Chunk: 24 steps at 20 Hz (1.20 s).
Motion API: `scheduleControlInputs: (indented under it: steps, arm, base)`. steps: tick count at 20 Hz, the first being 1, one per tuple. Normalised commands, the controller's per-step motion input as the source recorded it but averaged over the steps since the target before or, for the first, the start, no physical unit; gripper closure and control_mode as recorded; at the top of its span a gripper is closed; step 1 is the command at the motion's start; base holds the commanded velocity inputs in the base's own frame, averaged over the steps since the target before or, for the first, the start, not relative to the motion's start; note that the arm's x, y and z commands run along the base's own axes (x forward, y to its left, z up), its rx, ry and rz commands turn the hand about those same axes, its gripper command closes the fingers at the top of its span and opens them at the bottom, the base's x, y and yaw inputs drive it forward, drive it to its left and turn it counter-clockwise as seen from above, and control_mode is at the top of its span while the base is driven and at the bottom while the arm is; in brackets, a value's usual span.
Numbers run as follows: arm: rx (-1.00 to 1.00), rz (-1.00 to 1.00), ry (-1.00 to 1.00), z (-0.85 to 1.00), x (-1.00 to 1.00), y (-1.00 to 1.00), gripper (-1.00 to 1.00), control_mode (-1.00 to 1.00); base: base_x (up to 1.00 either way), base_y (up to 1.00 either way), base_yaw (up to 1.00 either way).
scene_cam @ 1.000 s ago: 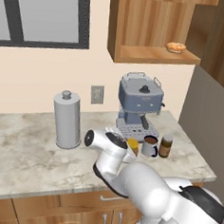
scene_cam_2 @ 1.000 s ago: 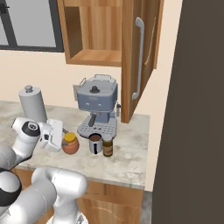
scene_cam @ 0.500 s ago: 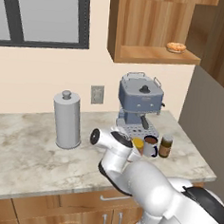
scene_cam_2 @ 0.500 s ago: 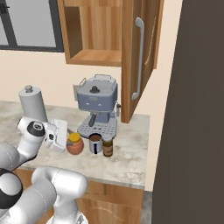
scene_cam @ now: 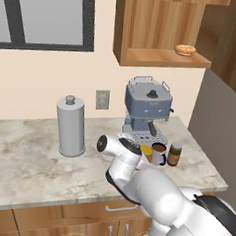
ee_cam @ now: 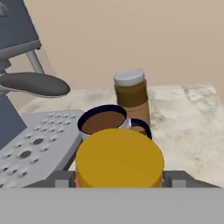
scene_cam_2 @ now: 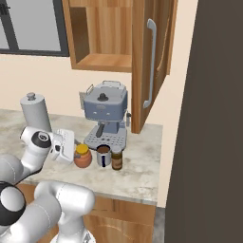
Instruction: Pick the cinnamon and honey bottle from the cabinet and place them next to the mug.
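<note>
end effector grips honey bottle on counter, beside mug, cinnamon.

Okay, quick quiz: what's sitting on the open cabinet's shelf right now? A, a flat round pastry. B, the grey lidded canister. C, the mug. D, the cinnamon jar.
A: a pastry lies on the cabinet shelf, while the cinnamon, mug and canister stand on the counter.

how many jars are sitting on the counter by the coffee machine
2. The honey bottle with its yellow lid stands left of the mug, between the claw's fingers. The cinnamon stands right of the mug. Others may be hidden behind the arm.
</note>
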Motion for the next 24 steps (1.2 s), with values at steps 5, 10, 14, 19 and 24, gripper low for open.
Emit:
scheduleControlInputs:
  steps: [5, 10, 14, 19, 24]
  arm:
    - [0.00, 0.00, 0.00, -0.22, 0.01, 0.07, 1.00, -1.00]
    - [0.00, 0.00, 0.01, -0.14, 0.00, 0.04, 1.00, -1.00]
    - [0.00, 0.00, 0.00, 0.00, 0.00, 0.00, -1.00, -1.00]
    - [0.00, 0.00, 0.00, 0.00, 0.00, 0.00, -1.00, -1.00]
    - [0.00, 0.00, 0.00, 0.06, 0.00, 0.00, -1.00, -1.00]
  base:
    - [0.00, 0.00, 0.00]
    - [0.00, 0.00, 0.00]
    - [0.00, 0.00, 0.00]
    - [0.00, 0.00, 0.00]
    - [0.00, 0.00, 0.00]
